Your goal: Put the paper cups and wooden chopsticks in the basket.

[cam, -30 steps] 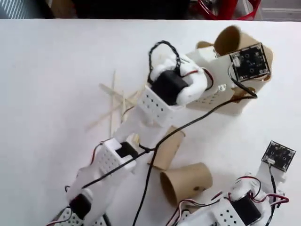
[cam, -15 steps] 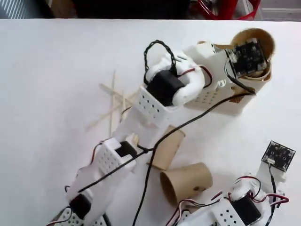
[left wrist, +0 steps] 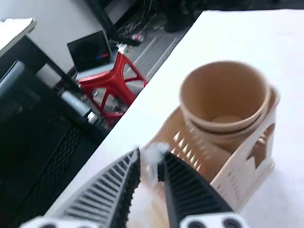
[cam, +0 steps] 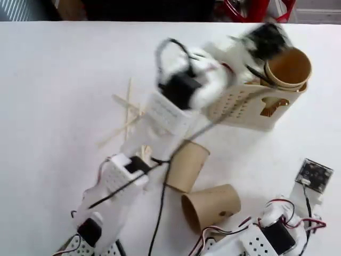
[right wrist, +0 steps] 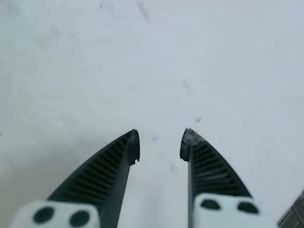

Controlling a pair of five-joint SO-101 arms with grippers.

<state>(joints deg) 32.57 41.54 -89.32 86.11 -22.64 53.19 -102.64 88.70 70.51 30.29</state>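
Right, left gripper (left wrist: 149,159) by the cream slotted basket (cam: 240,109) upper right and right gripper (right wrist: 160,137) both sit parted, empty, while that brown paper cup (cam: 210,205) on its side lower centre looks light, crushable, so pinch its rim gently.

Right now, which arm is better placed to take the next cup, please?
Right, probably: the right arm rests near the lying cup, right gripper open, while the left gripper is off at the basket.
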